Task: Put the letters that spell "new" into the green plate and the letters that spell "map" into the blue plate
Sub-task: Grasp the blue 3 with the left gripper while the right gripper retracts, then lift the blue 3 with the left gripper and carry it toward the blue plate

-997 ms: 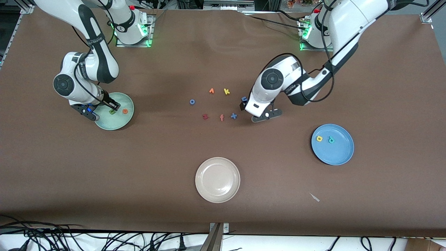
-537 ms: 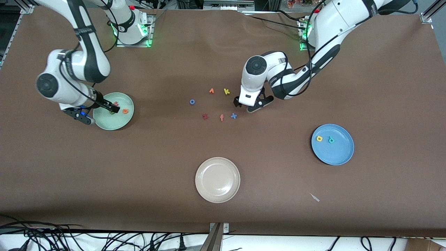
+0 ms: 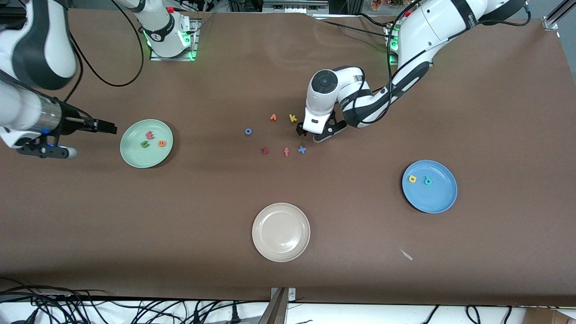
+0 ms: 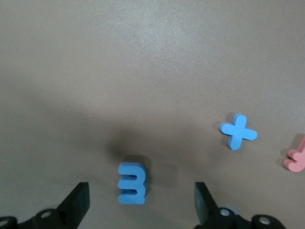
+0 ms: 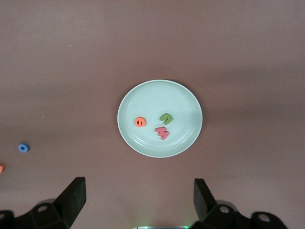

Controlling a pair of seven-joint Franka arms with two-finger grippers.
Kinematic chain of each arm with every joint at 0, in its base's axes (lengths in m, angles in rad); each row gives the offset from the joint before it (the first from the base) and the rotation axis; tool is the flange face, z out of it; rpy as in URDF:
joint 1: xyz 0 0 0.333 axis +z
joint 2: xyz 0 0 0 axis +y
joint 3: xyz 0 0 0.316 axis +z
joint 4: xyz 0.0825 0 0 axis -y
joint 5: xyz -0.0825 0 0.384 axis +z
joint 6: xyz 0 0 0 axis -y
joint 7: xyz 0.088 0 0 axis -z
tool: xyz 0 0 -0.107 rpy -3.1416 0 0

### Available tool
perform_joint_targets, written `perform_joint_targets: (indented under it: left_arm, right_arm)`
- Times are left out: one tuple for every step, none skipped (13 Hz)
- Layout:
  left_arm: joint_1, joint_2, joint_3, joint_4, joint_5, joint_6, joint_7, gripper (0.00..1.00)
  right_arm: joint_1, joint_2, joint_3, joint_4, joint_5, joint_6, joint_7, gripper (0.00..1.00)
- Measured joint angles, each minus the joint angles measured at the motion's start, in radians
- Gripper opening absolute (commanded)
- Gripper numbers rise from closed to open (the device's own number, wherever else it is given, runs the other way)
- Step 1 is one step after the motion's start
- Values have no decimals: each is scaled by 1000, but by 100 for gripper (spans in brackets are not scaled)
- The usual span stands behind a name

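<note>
My left gripper (image 3: 311, 133) sits low over the table amid the loose letters, fingers (image 4: 78, 205) spread wide and holding nothing. The blue m (image 4: 131, 182) lies flat on the table between them, touching neither one; the front view hides it under my hand. The blue x (image 3: 302, 150) lies just beside the gripper, nearer the front camera, with the salmon f (image 3: 286, 152) next to it.

My right gripper (image 3: 83, 137) hangs in the air at the right arm's end of the table, just off the rim of the green plate (image 3: 135, 157). Its fingers (image 5: 71, 195) are spread and empty. The green plate holds n (image 3: 145, 144), e (image 3: 161, 143) and w (image 3: 150, 134), close together but apart.

The blue plate (image 3: 438, 202) lies toward the left arm's end. In it are a (image 3: 412, 179) and p (image 3: 428, 180), side by side.
</note>
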Motion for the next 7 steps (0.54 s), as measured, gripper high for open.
perform_joint_targets:
  left_arm:
    - [-1, 9, 1, -1, 26, 2, -12, 84]
    - [-1, 18, 3, -2, 46, 6, -24, 73]
    - [-2, 25, 5, -3, 53, 10, -28, 63]
    - [-2, 30, 7, -4, 54, 14, -29, 53]
    - [-1, 31, 7, -3, 54, 27, -30, 45]
    - [1, 28, 5, -2, 54, 32, -31, 39]
    - [2, 26, 5, -2, 54, 33, -33, 35]
  right_arm:
    - [0, -2, -7, 58, -6, -37, -17, 100]
    - [0, -6, -11, 115, -12, -70, -25, 100]
    - [0, -11, -11, 168, -16, -117, -26, 100]
    - [1, -12, -11, 213, -18, -161, -26, 100]
    - [1, -12, -11, 241, -18, -181, -26, 100]
    - [1, -11, -11, 253, -18, -187, -26, 100]
    - [0, -10, -12, 255, -18, -187, -26, 100]
